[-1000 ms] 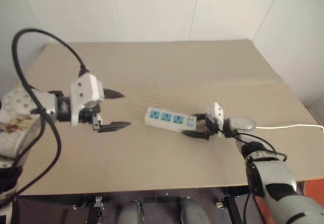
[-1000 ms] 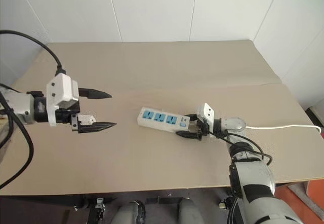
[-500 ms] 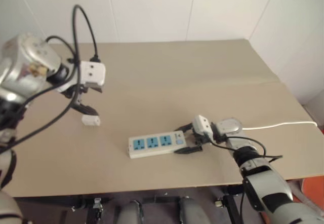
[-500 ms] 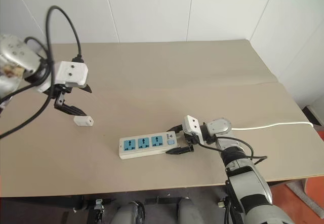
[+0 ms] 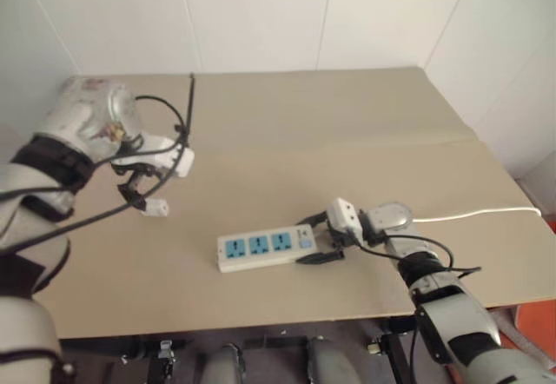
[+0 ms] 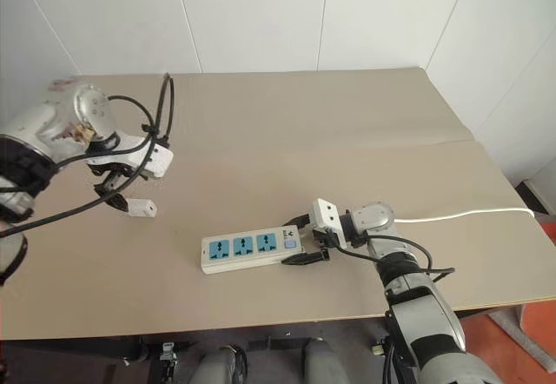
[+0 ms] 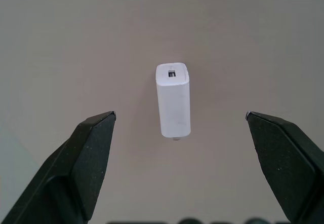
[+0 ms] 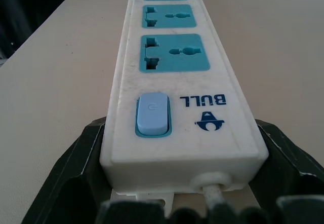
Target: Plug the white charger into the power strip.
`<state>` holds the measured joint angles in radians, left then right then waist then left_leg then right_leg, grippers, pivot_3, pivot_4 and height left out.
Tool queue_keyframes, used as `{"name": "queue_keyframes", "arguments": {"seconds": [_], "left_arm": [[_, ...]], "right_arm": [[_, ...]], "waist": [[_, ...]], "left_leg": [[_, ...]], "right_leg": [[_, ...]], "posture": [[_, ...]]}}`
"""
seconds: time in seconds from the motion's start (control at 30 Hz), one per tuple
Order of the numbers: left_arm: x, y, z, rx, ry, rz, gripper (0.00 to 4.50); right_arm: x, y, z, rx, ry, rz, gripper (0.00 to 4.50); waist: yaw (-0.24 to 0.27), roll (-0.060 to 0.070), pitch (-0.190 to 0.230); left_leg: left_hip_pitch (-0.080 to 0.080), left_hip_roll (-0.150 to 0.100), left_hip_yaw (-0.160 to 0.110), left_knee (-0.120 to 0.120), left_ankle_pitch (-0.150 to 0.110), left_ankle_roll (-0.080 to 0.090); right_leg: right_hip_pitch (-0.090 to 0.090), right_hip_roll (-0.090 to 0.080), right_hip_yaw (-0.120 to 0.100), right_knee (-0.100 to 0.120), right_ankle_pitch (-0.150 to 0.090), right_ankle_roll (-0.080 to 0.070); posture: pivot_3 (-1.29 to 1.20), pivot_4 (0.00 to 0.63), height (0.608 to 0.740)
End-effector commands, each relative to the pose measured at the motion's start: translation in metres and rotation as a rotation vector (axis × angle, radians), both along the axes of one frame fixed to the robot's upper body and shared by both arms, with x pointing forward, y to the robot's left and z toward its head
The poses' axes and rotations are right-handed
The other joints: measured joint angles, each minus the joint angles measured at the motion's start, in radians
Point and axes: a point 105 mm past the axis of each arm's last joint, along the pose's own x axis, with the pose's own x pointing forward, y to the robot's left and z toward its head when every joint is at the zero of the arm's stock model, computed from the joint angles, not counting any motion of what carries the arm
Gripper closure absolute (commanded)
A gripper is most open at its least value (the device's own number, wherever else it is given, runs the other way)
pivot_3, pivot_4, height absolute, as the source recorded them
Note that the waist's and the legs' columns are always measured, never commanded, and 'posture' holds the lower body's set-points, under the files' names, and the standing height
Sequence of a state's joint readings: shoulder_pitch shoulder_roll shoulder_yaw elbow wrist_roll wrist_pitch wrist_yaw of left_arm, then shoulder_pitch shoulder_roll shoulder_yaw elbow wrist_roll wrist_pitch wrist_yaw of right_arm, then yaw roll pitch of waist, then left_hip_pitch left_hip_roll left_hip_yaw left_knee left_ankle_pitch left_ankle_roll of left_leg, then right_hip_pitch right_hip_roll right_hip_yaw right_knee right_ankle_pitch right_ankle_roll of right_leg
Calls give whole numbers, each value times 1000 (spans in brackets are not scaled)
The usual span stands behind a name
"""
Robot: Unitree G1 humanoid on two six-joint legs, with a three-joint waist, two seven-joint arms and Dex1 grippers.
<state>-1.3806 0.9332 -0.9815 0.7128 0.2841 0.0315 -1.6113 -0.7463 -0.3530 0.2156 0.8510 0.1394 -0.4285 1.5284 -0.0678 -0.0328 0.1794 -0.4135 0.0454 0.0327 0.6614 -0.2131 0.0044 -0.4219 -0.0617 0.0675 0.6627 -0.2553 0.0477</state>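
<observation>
White charger (image 7: 173, 101) lies flat on the worktop (image 5: 287, 158), left of frame, directly beneath the spread left claw (image 7: 179, 120), long axis crosswise to the fingers. Right claw (image 8: 185, 158) pinches the power strip (image 5: 265, 248).

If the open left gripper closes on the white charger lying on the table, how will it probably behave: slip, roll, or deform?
The white charger looks like a rigid, smooth block, so it should not deform but might slip. It lies on a flat side, so rolling seems unlikely. It is small and probably light, so one finger of the left gripper touching first could push it across the table.
</observation>
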Motion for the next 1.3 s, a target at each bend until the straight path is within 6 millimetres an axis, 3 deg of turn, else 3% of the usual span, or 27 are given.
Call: {"name": "queue_keyframes", "arguments": {"seconds": [0.03, 0.33, 0.57, 1.27, 1.3], "left_arm": [[2, 5, 0, 5, -15, 33, 0], [7, 12, -32, 62, -29, 36, 0], [12, 11, -44, 50, -57, 45, 0], [21, 13, -56, 63, -84, 16, 0], [21, 13, -56, 60, -88, 15, 184]], "right_arm": [[-10, -2, -20, -83, 44, 21, 1083], [-11, -5, -23, -95, 44, 0, 1083], [-12, -7, -24, -102, 47, -8, 1083], [-12, -10, -30, -143, 45, -36, 1083], [-11, -10, -30, -144, 45, -37, 1083]], "waist": [[0, 0, 0], [3, 0, 0], [7, -1, -1], [12, -1, -2], [12, -1, -2]], "left_leg": [[0, 0, 0, 0, 0, 0], [0, 1, 0, 0, 0, 0], [0, 1, 0, 0, 0, 0], [5, 1, 0, 0, 0, 0], [6, 1, 0, 0, 0, 0]], "right_leg": [[0, 1, 0, 0, 0, 0], [0, 1, 0, 0, 0, 0], [1, 1, 0, 0, 0, 0], [4, 1, 0, 2, 0, -1], [4, 1, 0, 2, 1, -1]], "posture": [[0, 150, 740], [0, 150, 740], [0, 150, 740], [0, 150, 740], [0, 150, 740]]}}
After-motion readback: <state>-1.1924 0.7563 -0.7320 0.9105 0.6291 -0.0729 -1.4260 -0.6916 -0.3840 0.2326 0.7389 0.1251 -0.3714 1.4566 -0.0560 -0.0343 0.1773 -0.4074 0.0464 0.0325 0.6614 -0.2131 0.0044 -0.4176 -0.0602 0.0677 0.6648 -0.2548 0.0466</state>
